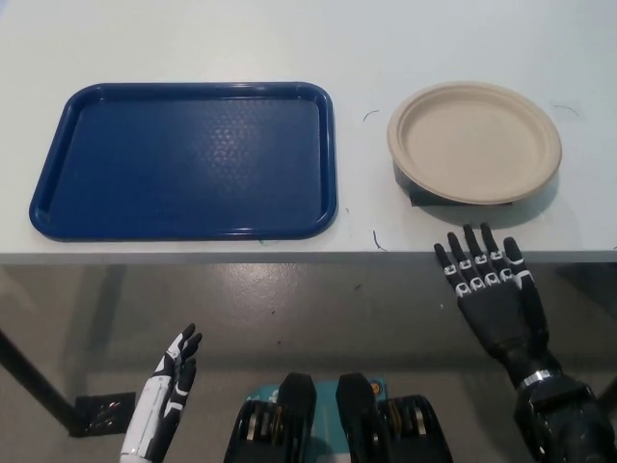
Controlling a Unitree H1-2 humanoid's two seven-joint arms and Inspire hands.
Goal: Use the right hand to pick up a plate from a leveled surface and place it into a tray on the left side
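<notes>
1. Plate (474, 142): you have it on the right part of the pale counter (193, 29), sitting atop a dark low object (415, 196) that shows only as a sliver under its near-left rim. Right side up, level, eating face to the camera.
2. Round, so no long axis to note; the rim is raised all the way around.
3. Nothing lies on the plate or between it and the blue tray (183, 159). A strip of bare counter separates the two; a few small dark marks dot that strip.
4. Tray: long axis runs left-right, nothing in it, near edge close to the counter's front edge.
5. Right hand (492, 299): black, open, fingers spread and pointing at the plate, holding nothing. Its fingertips (469, 231) reach the counter's front edge, just short of the plate.
6. Left hand (166, 391): white, low at the lower left, below counter level over the floor (289, 309), fingers loosely extended, holding nothing.
</notes>
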